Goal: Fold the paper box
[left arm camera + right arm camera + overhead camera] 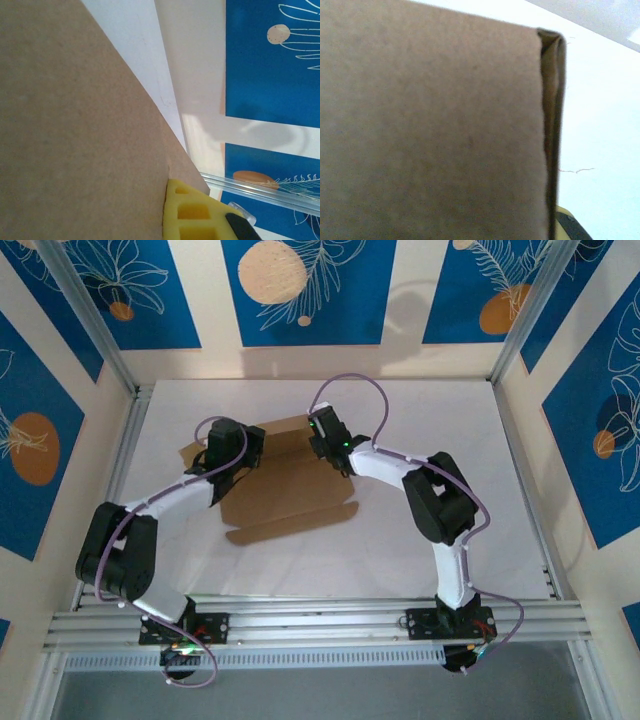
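The paper box (290,495) is a brown cardboard sheet lying mid-table, partly folded, with flaps raised at its left and back. My left gripper (222,465) sits at its left end. In the left wrist view a cardboard panel (75,125) presses flat against the yellow finger (195,215) and hides the other one, so the left gripper (167,215) is shut on it. My right gripper (322,445) is at the box's back right corner. There a doubled cardboard wall (430,125) lies against one fingertip (570,227), and the right gripper (551,227) is shut on that wall.
The white table (450,410) is boxed in by cream walls with blue panels and aluminium posts (125,430). A metal rail (320,620) carrying both arm bases runs along the near edge. Bare table lies to the right of the box and in front of it.
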Controlling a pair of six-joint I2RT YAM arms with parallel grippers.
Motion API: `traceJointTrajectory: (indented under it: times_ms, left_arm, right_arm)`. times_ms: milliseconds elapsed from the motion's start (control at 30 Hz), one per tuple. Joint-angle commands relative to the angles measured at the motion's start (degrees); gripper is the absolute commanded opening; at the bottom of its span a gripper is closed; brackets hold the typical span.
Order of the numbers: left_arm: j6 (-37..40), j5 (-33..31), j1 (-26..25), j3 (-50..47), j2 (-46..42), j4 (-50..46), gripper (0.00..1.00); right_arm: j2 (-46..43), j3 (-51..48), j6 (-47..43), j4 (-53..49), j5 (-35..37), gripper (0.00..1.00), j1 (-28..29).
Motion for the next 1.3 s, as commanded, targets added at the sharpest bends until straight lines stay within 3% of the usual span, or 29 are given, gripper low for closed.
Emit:
traceJointTrajectory:
  times_ms: [0, 100, 400, 800, 967, 1067, 1133, 1267]
  left_arm:
    - [-0.88, 6.47, -2.56, -1.67, -1.3, -6.21, 0.04]
    - [-1.2, 6.15, -2.65, -1.47, -1.82, -6.94, 0.04]
    - [-1.36, 5.75, -2.56, -1.39, -4.2, -12.1, 0.04]
    - [1.77, 6.01, -2.43, -2.33, -4.55, -14.08, 0.02]
    - [2.29, 6.44, -2.3, -1.76, -4.47, -14.98, 0.02]
    - [2.26, 6.54, -2.21, -1.45, -4.56, -15.6, 0.02]
    - [2.28, 6.63, -2.13, -1.05, -4.56, -15.93, 0.02]
    - [1.68, 6.54, -2.17, -0.27, -4.63, -16.49, 0.02]
  right_arm:
    - [2.8, 1.82, 0.29, -4.69, 6.16, 0.06, -0.03]
    - [2.65, 1.83, 2.03, -5.15, 5.22, 0.07, 0.05]
    - [-13.03, -16.84, -2.7, 6.72, -22.14, 0.35, -2.64]
    - [-22.94, -29.69, -5.59, 16.14, -34.51, 0.62, -6.59]
    - [-25.87, -32.61, -5.96, 18.54, -34.73, 0.63, -9.04]
    - [-28.84, -38.75, -5.25, 28.44, -36.21, 0.63, -10.7]
    - [-30.39, -43.3, -4.58, 36.47, -41.42, 0.63, -12.09]
    - [-30.92, -44.91, -4.8, 38.37, -41.05, 0.63, -11.12]
